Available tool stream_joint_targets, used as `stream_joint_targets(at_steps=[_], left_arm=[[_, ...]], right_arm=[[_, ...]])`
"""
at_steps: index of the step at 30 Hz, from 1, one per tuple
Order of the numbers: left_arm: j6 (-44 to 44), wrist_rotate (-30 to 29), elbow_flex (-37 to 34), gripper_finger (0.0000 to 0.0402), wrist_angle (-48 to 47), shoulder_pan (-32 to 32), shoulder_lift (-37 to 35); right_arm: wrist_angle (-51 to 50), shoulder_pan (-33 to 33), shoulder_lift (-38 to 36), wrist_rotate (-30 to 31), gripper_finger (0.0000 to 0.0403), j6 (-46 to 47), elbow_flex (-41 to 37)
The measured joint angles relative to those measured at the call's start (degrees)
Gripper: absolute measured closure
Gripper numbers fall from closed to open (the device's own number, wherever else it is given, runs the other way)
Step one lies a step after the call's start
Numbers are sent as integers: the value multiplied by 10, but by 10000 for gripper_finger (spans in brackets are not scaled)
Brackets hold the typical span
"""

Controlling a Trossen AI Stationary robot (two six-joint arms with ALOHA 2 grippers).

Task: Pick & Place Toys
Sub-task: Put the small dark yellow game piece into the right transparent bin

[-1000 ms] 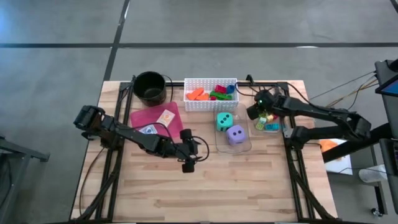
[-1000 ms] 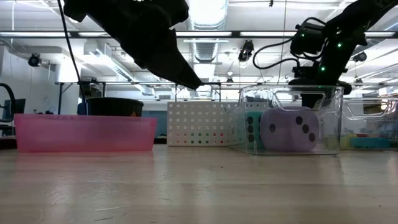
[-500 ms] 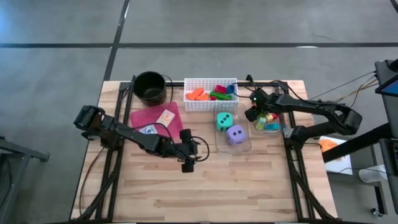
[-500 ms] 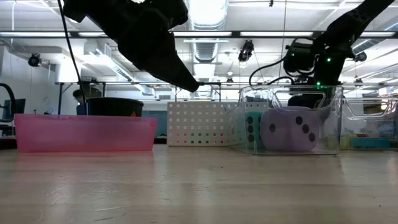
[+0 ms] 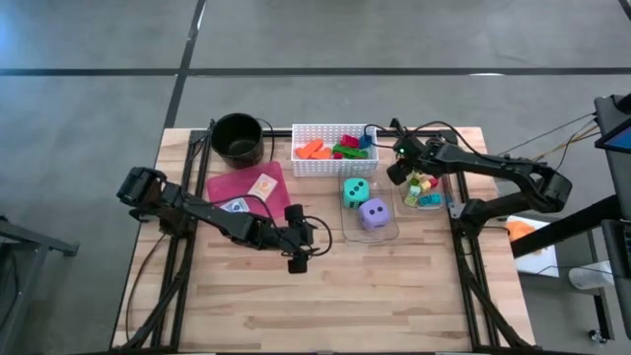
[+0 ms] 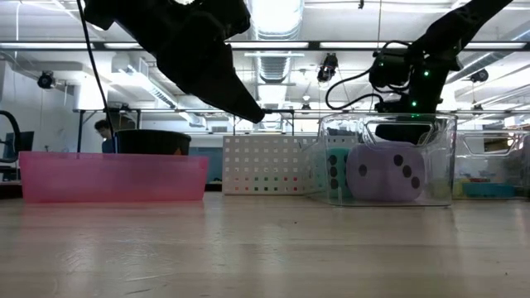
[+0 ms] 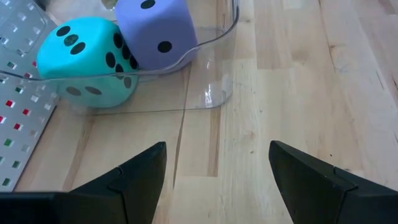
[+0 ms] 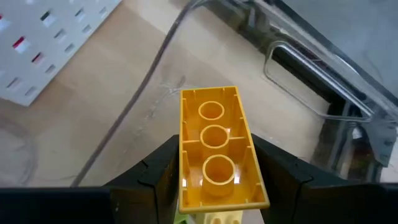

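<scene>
My right gripper (image 8: 214, 186) pinches a yellow block (image 8: 217, 146) above the table's far right; my left gripper (image 7: 217, 168), fingers spread wide and empty, idles near the dice (image 7: 87, 59).

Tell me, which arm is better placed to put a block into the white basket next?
Right: its gripper already holds a yellow block near the white basket. The left gripper is open, empty.

I work in a robotics lab: my wooden counter (image 5: 325, 296) sits on a grey concrete floor (image 5: 89, 118), long ceiling lights (image 6: 273, 16) and exposed ducts run overhead, with desks and a monitor (image 6: 16, 145) behind.
</scene>
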Motion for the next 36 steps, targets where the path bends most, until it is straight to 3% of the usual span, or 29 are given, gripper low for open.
stream_joint_targets(at_steps=[14, 24, 27, 36], left_arm=[[-56, 0, 0, 116, 2, 0, 0], [-75, 0, 0, 116, 2, 0, 0], [-75, 0, 0, 116, 2, 0, 0], [-75, 0, 0, 116, 2, 0, 0]], right_arm=[[-3, 2, -1, -32, 236, 12, 0], [75, 2, -1, -35, 236, 21, 2], [74, 2, 2, -69, 236, 19, 2], [33, 0, 44, -64, 236, 12, 2]])
